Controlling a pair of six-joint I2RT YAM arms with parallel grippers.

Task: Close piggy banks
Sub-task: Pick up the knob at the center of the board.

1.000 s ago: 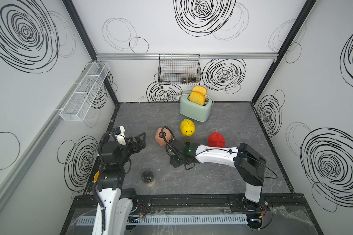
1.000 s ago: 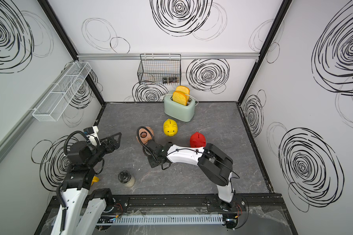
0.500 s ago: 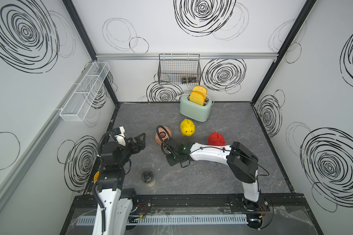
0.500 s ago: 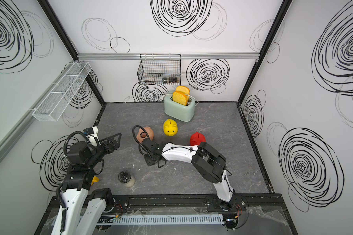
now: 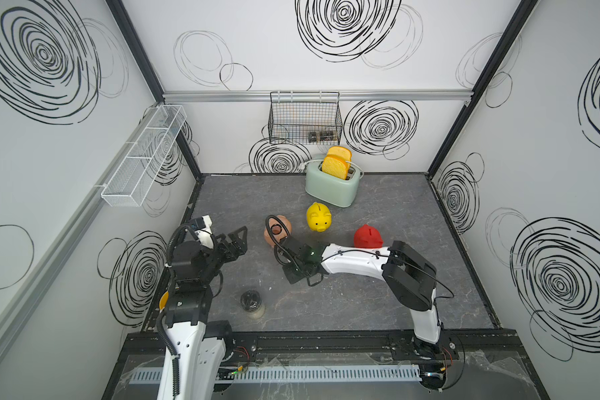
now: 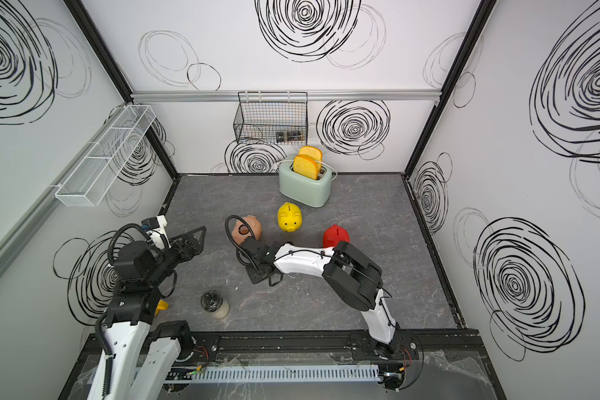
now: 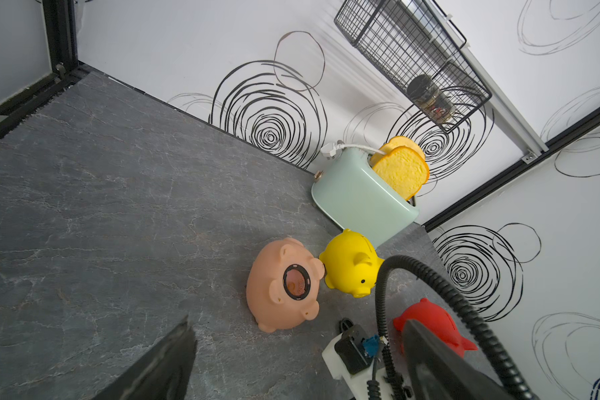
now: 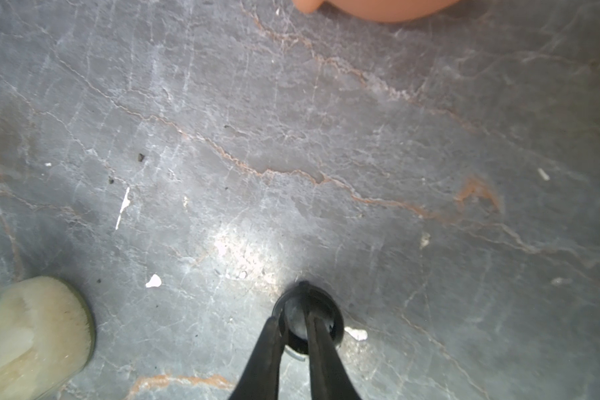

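Observation:
Three piggy banks sit mid-table. The pale pink one (image 5: 278, 228) (image 6: 247, 229) (image 7: 281, 287) lies on its side, its round belly hole open. The yellow one (image 5: 318, 217) (image 6: 289, 217) (image 7: 350, 266) stands upright beside it. The red one (image 5: 368, 236) (image 6: 336, 235) (image 7: 430, 318) is partly behind my right arm. My right gripper (image 5: 300, 275) (image 6: 258, 273) (image 8: 295, 318) points down at the table in front of the pink pig (image 8: 378, 8), partly open and closing over a small black round plug (image 8: 335, 318). My left gripper (image 5: 238, 239) (image 6: 191, 242) (image 7: 298, 363) hangs open and empty, left of the pink pig.
A mint-green toaster (image 5: 333, 185) with toast stands at the back. A dark-lidded jar (image 5: 252, 303) (image 8: 32, 336) stands near the front left. A yellow mug (image 5: 163, 300) peeks from behind my left arm. A wire basket (image 5: 303, 117) and a white mesh shelf (image 5: 142, 156) hang on the walls.
My right arm has shifted a little to the left and its jaws have narrowed over the black plug. The left arm has not moved.

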